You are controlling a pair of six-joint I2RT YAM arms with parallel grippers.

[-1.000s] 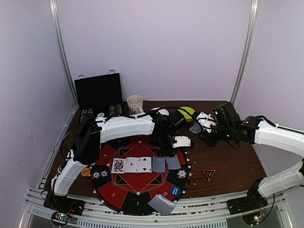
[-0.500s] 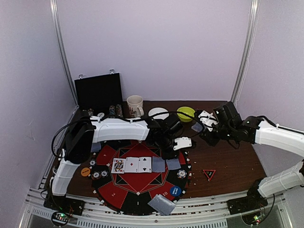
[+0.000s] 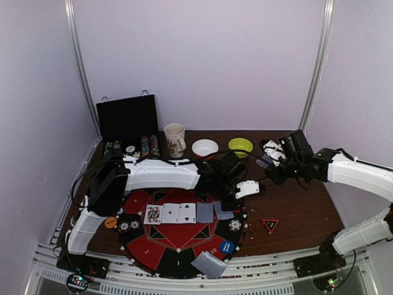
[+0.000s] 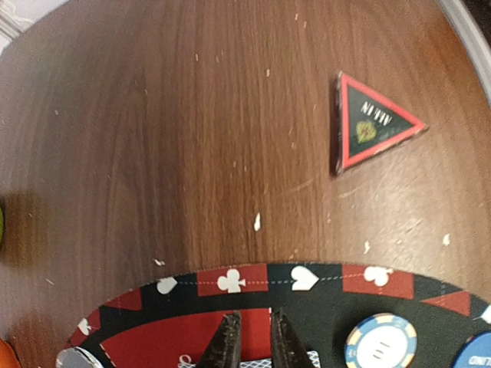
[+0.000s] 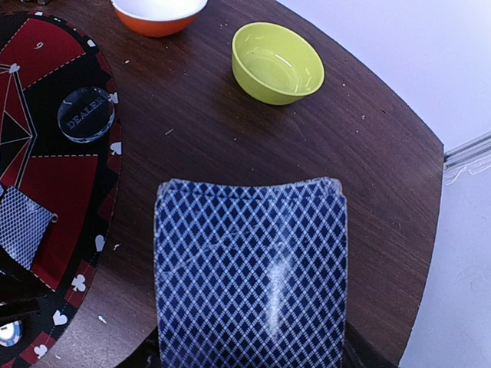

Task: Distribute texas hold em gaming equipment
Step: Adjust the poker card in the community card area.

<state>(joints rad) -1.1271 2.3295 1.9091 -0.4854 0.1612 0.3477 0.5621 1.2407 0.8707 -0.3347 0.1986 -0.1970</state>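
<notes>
Holding blue-backed cards (image 5: pixel 249 276) above table (image 5: pixel 192 130)

Soft, even light fills the overhead view, bouncing off the pale lilac walls (image 3: pixel 196 61). The dark brown wooden table (image 3: pixel 301 209) stays murky, with weak shadows. The aluminium corner rails (image 3: pixel 80 67) lean outward at 10 and 2 o'clock. In the left wrist view, the red-and-black triangular marker (image 4: pixel 372 123) at 2 o'clock is sharp. In the right wrist view, white glare streaks the blue diamond-patterned playing card (image 5: pixel 249 276) at 5 o'clock, while the yellow-green bowl (image 5: pixel 278 63) at 12 o'clock stays sharp.
</notes>
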